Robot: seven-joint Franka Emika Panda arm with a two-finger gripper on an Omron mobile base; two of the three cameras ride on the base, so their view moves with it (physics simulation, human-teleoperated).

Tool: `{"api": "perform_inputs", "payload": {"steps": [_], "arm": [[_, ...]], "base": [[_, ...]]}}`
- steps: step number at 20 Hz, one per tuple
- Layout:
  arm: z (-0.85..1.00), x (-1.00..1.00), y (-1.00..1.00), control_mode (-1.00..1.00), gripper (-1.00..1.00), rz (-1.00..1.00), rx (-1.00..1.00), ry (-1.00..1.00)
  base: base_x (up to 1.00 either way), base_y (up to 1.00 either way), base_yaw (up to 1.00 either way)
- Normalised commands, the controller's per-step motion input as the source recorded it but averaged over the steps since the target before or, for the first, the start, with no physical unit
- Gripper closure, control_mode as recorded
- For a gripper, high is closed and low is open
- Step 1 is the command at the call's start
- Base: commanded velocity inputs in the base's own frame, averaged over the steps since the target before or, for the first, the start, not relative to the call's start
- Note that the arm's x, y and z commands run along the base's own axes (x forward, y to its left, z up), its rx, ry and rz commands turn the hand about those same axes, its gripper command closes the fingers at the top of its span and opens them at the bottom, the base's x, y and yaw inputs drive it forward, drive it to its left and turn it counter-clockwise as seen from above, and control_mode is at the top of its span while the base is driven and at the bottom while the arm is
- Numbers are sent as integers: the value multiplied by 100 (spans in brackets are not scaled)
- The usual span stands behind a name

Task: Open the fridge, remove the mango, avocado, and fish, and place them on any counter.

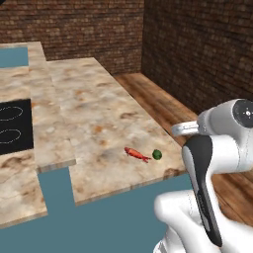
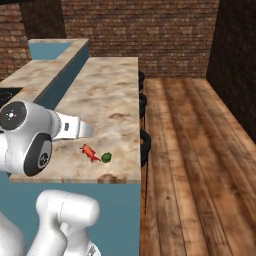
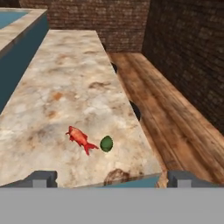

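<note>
At the bottom of the hand view we see our gripper (image 3: 112, 178) with its two finger tips (image 3: 41, 178) set wide apart, holding nothing and touching nothing, hovering at the near edge of the counter (image 3: 65, 78).

Just beyond, a brownish rounded shape (image 3: 116, 176) sits at that near edge between the tips; it is only a blotch in the stone.

A little farther on the counter lie the red fish (image 3: 80, 138) and the dark green avocado (image 3: 106, 143), just beside each other, ahead of the gripper and apart from it.

To the far left lies the black cooktop (image 1: 15, 127).
</note>
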Motion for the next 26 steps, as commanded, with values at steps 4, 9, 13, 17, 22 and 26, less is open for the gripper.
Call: {"api": "perform_inputs", "payload": {"steps": [4, 9, 13, 17, 22, 26], "arm": [[23, -53, 0, -100, -100, 0, -4, 16], [4, -4, 1, 100, -100, 0, -2, 6], [0, 0, 0, 100, -100, 0, 0, 0], [0, 0, 0, 100, -100, 0, 0, 0], [0, 0, 0, 100, -100, 0, 0, 0], [0, 0, 0, 100, -100, 0, 0, 0]], "base": [[0, 0, 0], [-4, 6, 0], [-3, -19, -8], [-4, -34, -85], [0, 0, -100], [0, -11, -96]]}}
